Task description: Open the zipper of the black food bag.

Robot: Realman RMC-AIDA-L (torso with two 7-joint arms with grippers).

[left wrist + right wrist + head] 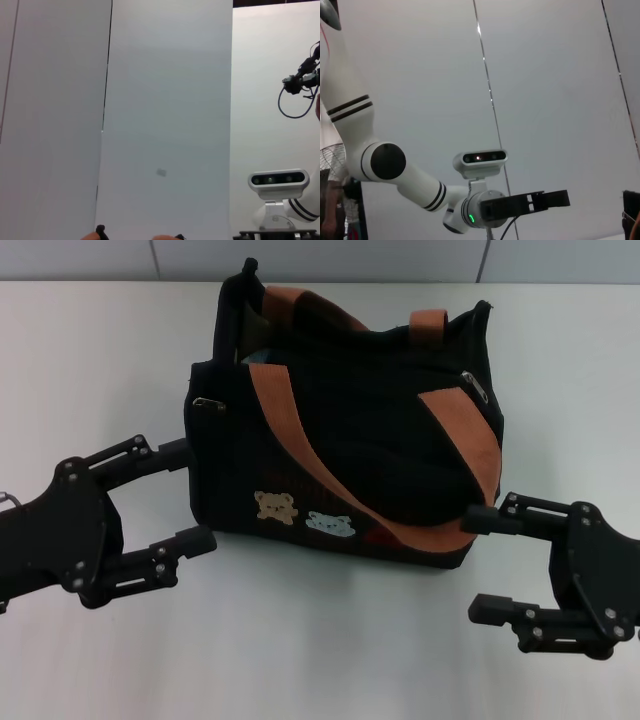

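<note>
Bag [340, 430] mouth gaping, contents too dark to make out; zipper [474, 386] pull near right end; left gripper [186, 497] and right gripper [487, 562] wide, beside bag, holding nothing

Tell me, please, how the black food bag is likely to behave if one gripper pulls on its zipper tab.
The black food bag looks soft: its top sags and creases, so the fabric would probably bunch rather than resist. It stands free on the table, so it may slide or tip unless braced. The left gripper and right gripper sit open at either side, touching nothing.

1 black food bag [340, 440] w/ 2 straps [300, 440], 2 bear patches [276, 507].
</note>
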